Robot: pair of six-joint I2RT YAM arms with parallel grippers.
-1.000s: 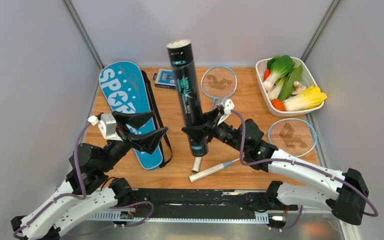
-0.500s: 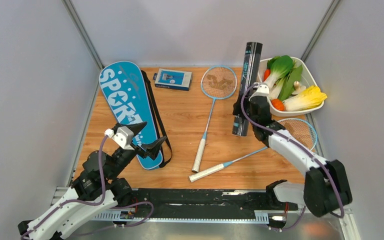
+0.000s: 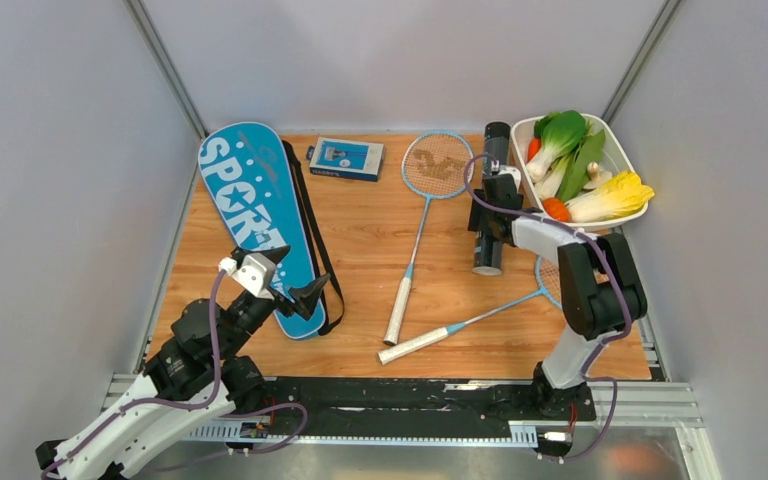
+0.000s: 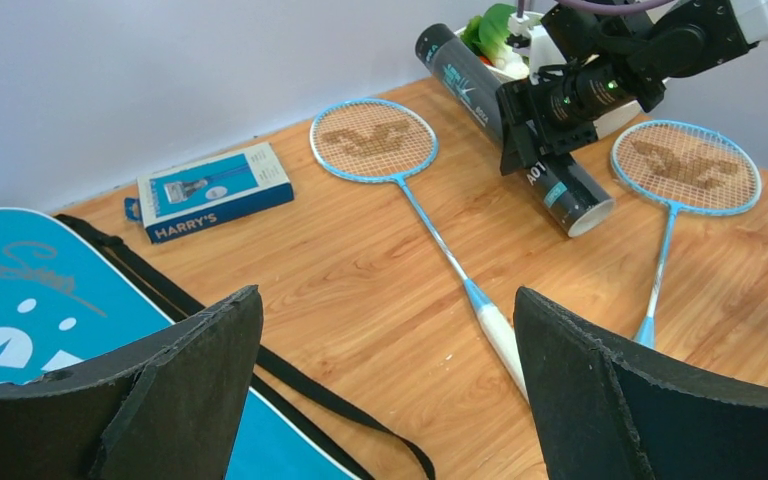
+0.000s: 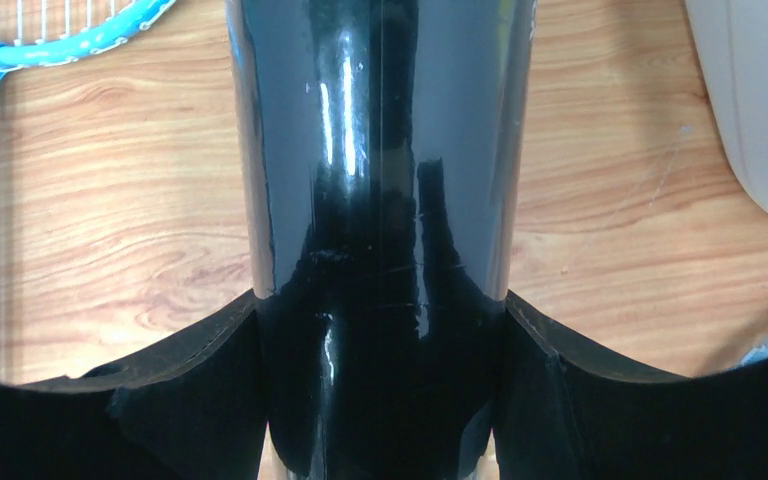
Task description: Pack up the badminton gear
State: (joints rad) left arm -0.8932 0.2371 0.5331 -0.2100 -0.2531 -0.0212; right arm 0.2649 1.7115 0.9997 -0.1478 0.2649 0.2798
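One black tube point(image 3: 487, 250) between right fingers point(image 5: 160, 400)

1. Clock read from the table's middle, 12 at the back wall. Widest free lane is the bare wood between the cover point(image 3: 255, 215) and the middle racket point(image 3: 438, 163), running 6 to 12 until the box point(image 3: 345, 158) at 11.
2. Both racket handles nearly meet at 6, so that edge is cluttered.
3. 1 to 3 is jammed: the tube point(image 3: 488, 250) is clamped in the right gripper point(image 3: 487, 215), with the tray point(image 3: 619, 150) just beside it and the right arm point(image 3: 585, 280) over the second racket point(image 3: 490, 313).
4. The left gripper point(image 3: 295, 272), jaws wide, hangs over the cover's near end at 8.
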